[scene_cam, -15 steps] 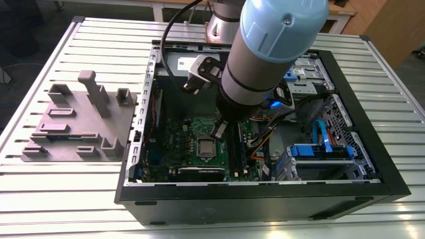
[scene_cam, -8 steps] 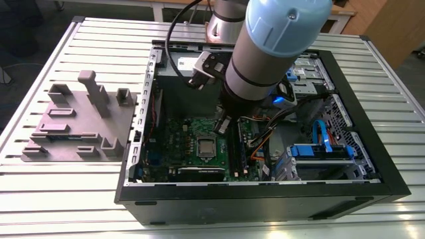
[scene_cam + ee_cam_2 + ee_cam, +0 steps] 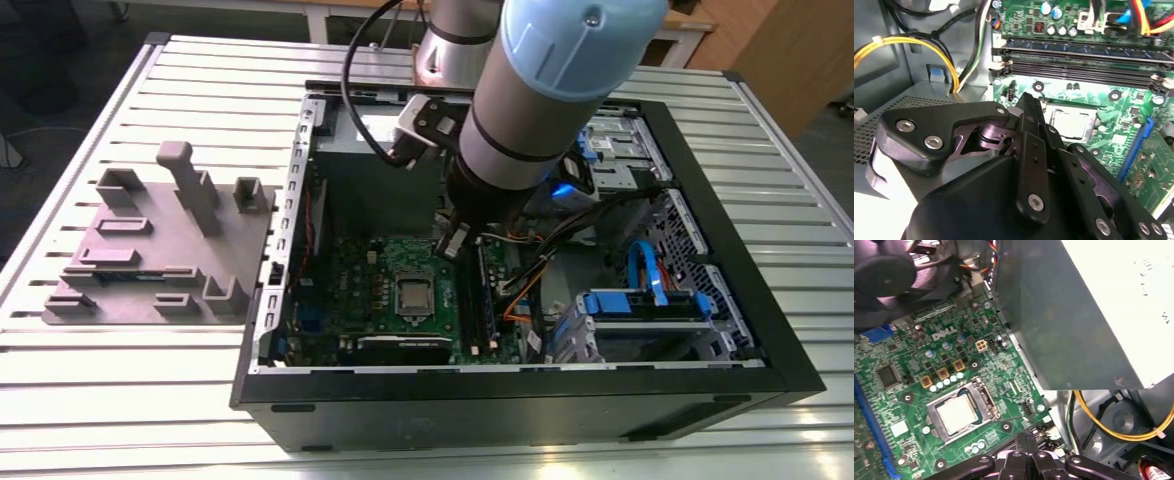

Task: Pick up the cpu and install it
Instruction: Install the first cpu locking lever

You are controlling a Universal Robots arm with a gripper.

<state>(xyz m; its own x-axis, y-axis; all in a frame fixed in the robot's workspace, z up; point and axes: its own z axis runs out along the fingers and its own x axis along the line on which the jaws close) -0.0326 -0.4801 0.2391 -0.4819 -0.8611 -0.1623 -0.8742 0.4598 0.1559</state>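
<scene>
- The arm comes down steeply from the far edge of the slatted table into the open computer case, with its wrist leaning toward the exterior view's left.
- The gripper hangs inside the case above the green motherboard, pointing down at the board.
- In both wrist views the jaws appear pressed together (a single narrow dark tip, with nothing pinched between them): gripper, gripper.
- The cpu lies flat in its socket at the middle of the motherboard, silver top facing up, with a metal frame around it; it shows again in the wrist views as cpu and cpu.
- The gripper tip is near the cpu but apart from it, over bare board just beside the socket.
- A large grey metal box stands close beside the arm's wrist, with a yellow cable looping below it.
- Long dark memory slots run along one side of the socket.
- A grey fixture sits on the table, well outside the case on the exterior view's left.
</scene>
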